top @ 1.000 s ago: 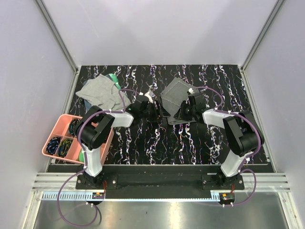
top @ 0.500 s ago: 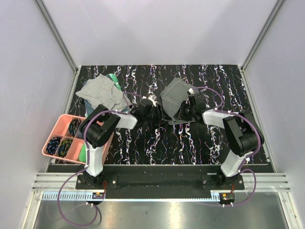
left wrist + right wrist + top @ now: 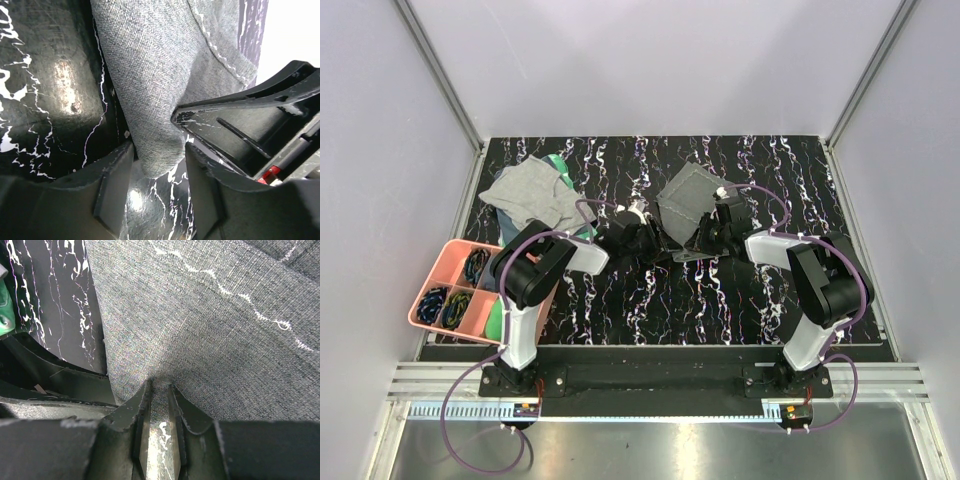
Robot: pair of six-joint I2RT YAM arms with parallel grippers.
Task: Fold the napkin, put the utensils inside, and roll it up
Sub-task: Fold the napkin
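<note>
The dark grey napkin (image 3: 682, 195) lies partly lifted at mid table between both arms. In the left wrist view a bunched corner of the napkin (image 3: 150, 75) hangs down between the fingers of my left gripper (image 3: 159, 150), which touch it on both sides. My left gripper (image 3: 648, 240) sits at the napkin's near left corner. My right gripper (image 3: 159, 390) is shut on a pinched fold of the napkin (image 3: 210, 325), and shows at its near right edge (image 3: 708, 235) from above. A black finger of the right gripper (image 3: 240, 125) stands close beside the left jaws. The utensils are out of view.
A lighter grey cloth (image 3: 530, 195) lies over a green item (image 3: 557, 163) at the back left. A pink divided tray (image 3: 450, 290) with dark coiled things sits at the left edge, beside the left arm. The table top (image 3: 650, 300) is black marble-patterned.
My left gripper has moved right to the napkin's corner and its jaws have narrowed round it. The right arm has stayed still.
</note>
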